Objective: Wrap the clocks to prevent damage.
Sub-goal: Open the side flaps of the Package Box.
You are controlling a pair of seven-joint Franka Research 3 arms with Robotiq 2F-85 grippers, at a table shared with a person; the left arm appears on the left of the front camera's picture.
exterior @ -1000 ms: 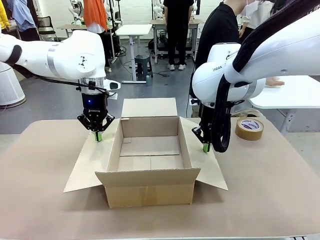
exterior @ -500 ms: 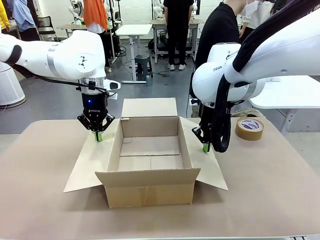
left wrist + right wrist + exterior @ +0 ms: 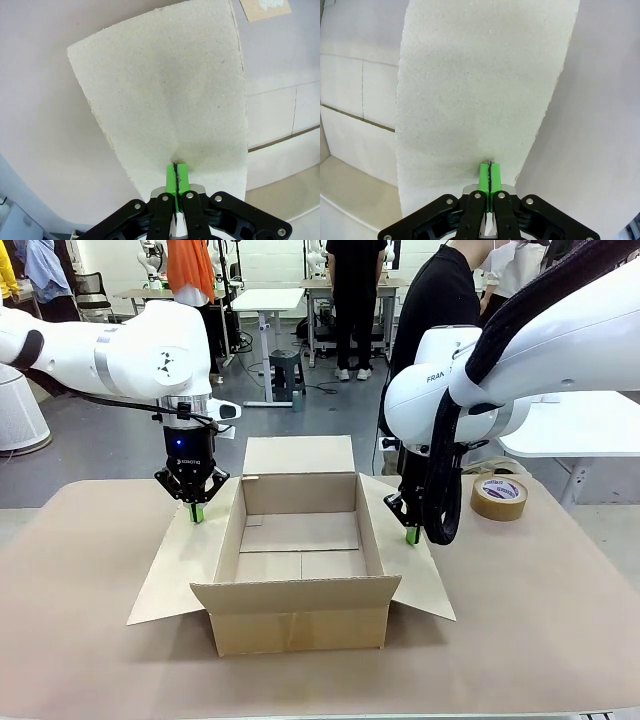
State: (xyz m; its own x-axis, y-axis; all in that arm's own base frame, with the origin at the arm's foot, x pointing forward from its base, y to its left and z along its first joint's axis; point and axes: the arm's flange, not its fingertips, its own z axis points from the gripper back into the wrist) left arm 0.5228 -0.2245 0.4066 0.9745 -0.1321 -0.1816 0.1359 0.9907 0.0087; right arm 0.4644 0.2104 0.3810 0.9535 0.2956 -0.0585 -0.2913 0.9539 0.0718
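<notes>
Your left claw (image 3: pixel 176 170) was clenched on nothing, green pads shut together, with its tips set down on the left flap (image 3: pixel 170 90) of the open box (image 3: pixel 300 625). Your right claw (image 3: pixel 490 170) was clenched the same way, also on nothing, with its tips on the right flap (image 3: pixel 480 75).

Nearest you stood the box's front wall, its own flap folded outward. Behind it the inside showed bare cardboard. Where the clocks were, I cannot tell.

Both side flaps splayed out and down toward the table (image 3: pixel 80 640). Their long edges ran from near to far along the box's sides. Each claw stood straight above its own flap, toward the far end, nearer its outer edge than the box wall. I judged that any lift or push would hinge each flap along that wall.

Farther right, well apart from the box, a tape roll (image 3: pixel 499 496) lay flat on the table, and your right arm was the nearer one to it.
</notes>
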